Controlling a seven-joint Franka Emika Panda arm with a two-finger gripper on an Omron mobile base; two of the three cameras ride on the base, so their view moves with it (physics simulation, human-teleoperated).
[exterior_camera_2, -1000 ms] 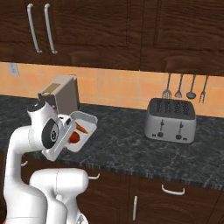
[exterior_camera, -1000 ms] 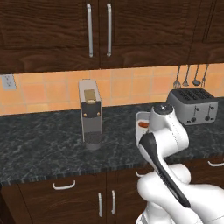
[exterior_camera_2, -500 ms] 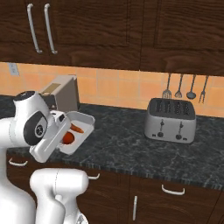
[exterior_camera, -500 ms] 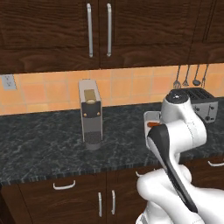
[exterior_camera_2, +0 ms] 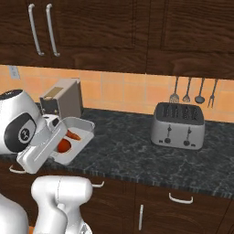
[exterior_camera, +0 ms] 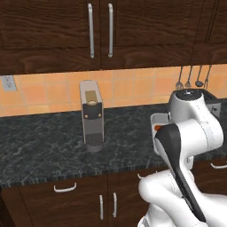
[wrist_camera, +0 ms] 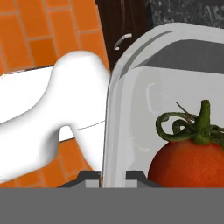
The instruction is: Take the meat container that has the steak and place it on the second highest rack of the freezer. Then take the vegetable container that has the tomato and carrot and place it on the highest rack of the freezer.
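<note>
Jaws (wrist_camera: 113, 176) clenched on the rim of the vegetable container (exterior_camera_2: 73, 138), held just above the bench (exterior_camera_2: 137, 151) near the coffee machine (exterior_camera: 91, 116). Tomato (wrist_camera: 192, 164) and carrot (exterior_camera_2: 73, 135) inside. Best kept level, swung slowly toward the freezer's top rack.

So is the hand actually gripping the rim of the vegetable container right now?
Touching. In the hand view the hand has a fingertip on each side of the vegetable container's rim, with the tomato just inside.
</note>
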